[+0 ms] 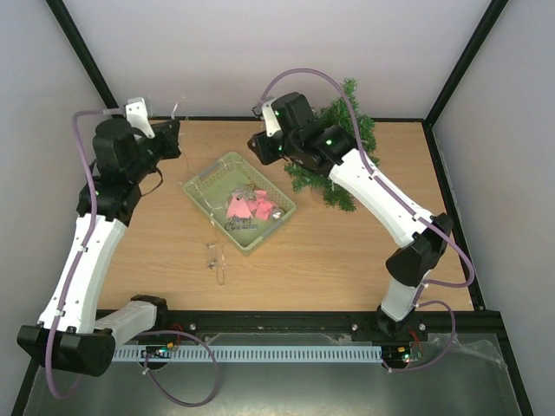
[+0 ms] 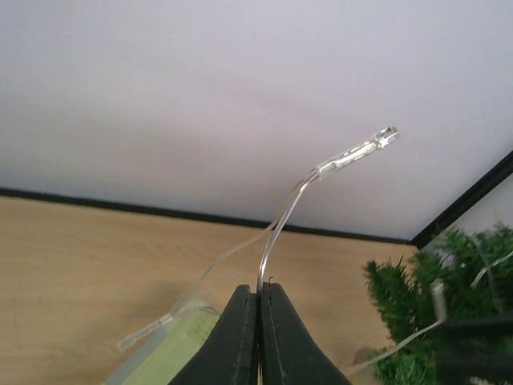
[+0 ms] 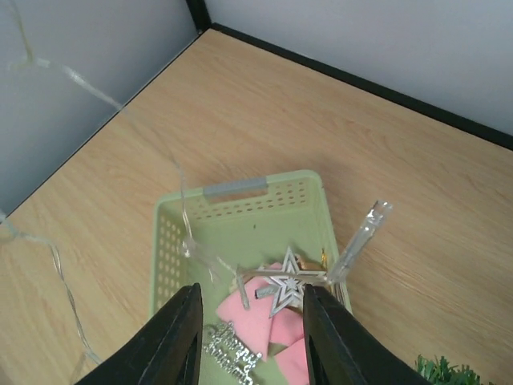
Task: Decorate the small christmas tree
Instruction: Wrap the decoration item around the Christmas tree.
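Small christmas tree [image 1: 360,126] stands at the back of the table [image 1: 329,251], a little right of centre, partly behind the right arm. Left gripper [image 2: 258,293] is clamped tight on a thin clear light string [image 2: 276,233], bulb end poking up past the fingers. Right gripper [image 3: 250,290] hangs over the pale green basket [image 3: 236,187], jaws apart and empty, with a silver star [image 3: 287,282] below. My read: the lights are going on. Next move is to carry that wire rightward and drape it over the branches without snagging the slack. The tree looks upright, long axis vertical, tip up, though the arm hides its middle.
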Available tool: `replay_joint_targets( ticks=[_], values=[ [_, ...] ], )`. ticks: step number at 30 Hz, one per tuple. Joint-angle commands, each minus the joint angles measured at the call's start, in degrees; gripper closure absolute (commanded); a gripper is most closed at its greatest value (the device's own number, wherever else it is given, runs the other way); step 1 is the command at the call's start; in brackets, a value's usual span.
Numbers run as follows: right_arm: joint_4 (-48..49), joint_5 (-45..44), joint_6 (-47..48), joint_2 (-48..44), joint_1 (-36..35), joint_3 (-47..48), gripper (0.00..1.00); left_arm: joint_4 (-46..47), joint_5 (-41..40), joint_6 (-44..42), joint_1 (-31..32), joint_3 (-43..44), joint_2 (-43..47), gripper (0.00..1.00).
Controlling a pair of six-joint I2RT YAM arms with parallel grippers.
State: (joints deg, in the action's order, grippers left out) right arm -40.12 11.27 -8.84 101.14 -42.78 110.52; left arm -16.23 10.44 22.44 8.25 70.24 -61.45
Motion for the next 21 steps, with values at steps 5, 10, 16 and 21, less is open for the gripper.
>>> replay_joint_targets(
  ticks=[5, 10, 16, 21],
  values=[
    [-7.38, 5.49, 3.98, -5.06, -0.37, 0.34, 0.62, -0.21, 2.42, -2.06, -1.3, 7.57, -2.71, 0.98],
    [-7.16, 4.8, 8.09, -6.34, -0.37, -0.1, 0.59, 0.07, 2.86, -1.71, -1.41, 9.88, -3.58, 0.98],
    [0.29, 3.03, 15.04, -5.75, -0.37, -3.01, 0.55, 0.61, 5.36, -0.46, -1.48, 11.33, -3.09, 0.98],
    [8.14, 9.57, 24.22, -5.38, -0.66, -9.39, 0.55, 0.68, 7.3, 0.21, -1.48, 13.45, -2.96, 0.98]
  ],
)
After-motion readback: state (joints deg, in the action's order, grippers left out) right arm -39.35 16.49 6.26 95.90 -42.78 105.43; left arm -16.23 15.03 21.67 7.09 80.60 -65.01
